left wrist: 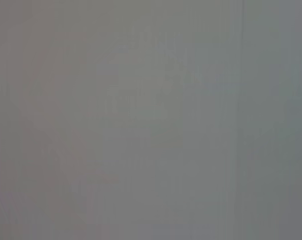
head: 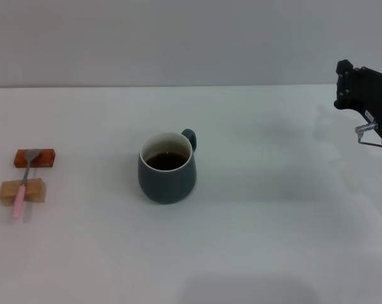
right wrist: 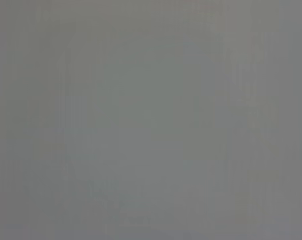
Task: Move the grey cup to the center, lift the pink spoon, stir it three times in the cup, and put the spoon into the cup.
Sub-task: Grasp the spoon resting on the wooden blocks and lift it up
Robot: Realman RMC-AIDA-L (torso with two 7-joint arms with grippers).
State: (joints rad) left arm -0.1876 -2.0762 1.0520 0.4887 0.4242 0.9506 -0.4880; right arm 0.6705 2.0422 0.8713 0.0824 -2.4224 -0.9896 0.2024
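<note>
White table point(head: 273, 240): right gripper point(head: 363, 88) raised, far from grey cup point(head: 167, 167).

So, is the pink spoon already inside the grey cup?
No, the pink spoon lies across two small blocks at the table's left side, well apart from the grey cup.
</note>
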